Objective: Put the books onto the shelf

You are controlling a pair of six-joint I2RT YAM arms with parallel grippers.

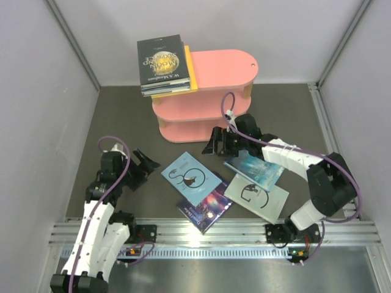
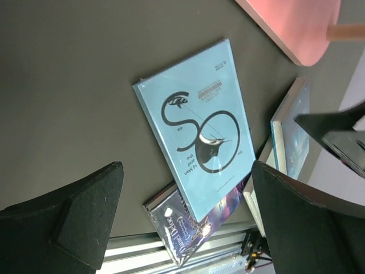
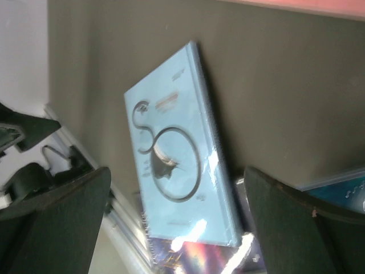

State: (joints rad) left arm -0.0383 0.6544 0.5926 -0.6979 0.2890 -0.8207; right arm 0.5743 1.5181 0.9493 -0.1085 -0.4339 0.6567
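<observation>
1. Nearest, by the front edge of the bench (image 1: 122, 116), the purple galaxy book (image 1: 208, 210) lies flat, partly under the light blue book (image 1: 190, 178). It is not yet shelved.
2. The light blue book sits near the centre and the pale grey-white book (image 1: 258, 199) lies to its right, both flat on the bench.
3. A little farther, the teal icy book (image 1: 253, 169) lies under the right arm, touching or overlapping the grey-white one.
4. The left end effector (image 1: 144, 166) hovers left of the light blue book, fingers wide apart and empty. The right end effector (image 1: 218, 143) hangs by the foot of the shelf (image 1: 223, 67), also spread and empty.
5. Farthest, a stack rests on the left end of the shelf's top board. The black moon book (image 1: 162, 61) is uppermost and the yellow book (image 1: 192, 72) is below it. How many more lie beneath, I cannot tell.
6. Judged so, the task is roughly half done, with four books left.
</observation>
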